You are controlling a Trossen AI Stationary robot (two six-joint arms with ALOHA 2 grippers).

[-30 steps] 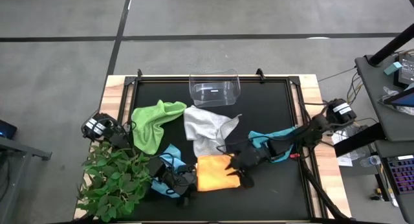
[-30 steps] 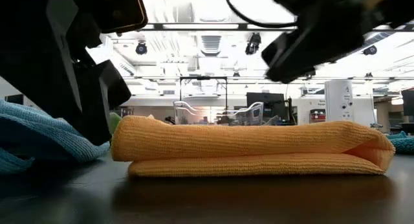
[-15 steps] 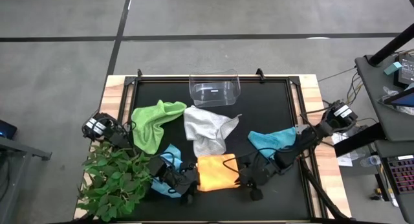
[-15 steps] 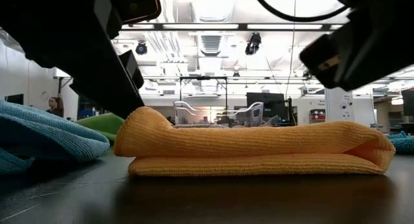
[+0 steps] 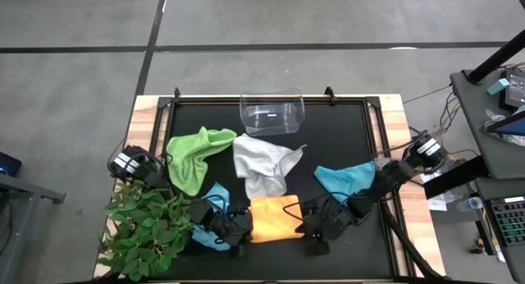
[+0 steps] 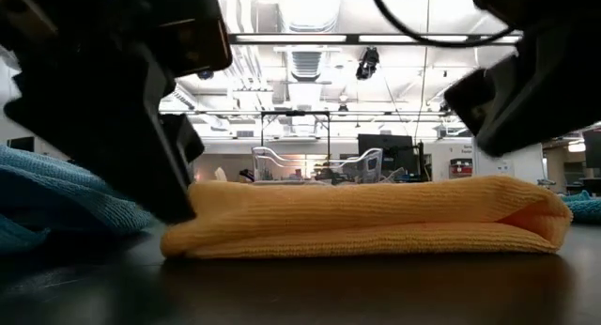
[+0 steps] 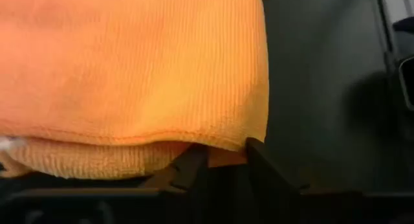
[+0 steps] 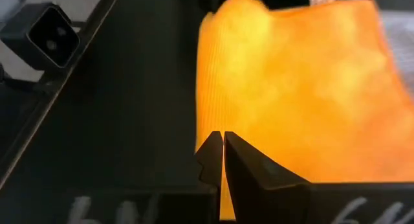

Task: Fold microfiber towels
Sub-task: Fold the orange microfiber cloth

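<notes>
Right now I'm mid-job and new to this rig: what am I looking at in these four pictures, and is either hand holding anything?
Two dark robot arms work over a black table. The high view looks straight down; the low view sits at table height; each wrist view looks past one arm's own fingers.

On the table lie five cloths: a lime green towel, a grey-white towel, a teal towel, a light blue towel and a folded orange towel. A clear bin sits at the far edge and a leafy plant at the left corner.

The left hand is at the orange towel's left edge, fingers close together at its hem. The right hand is shut at its right edge. Whether either pinches fabric isn't clear.
</notes>
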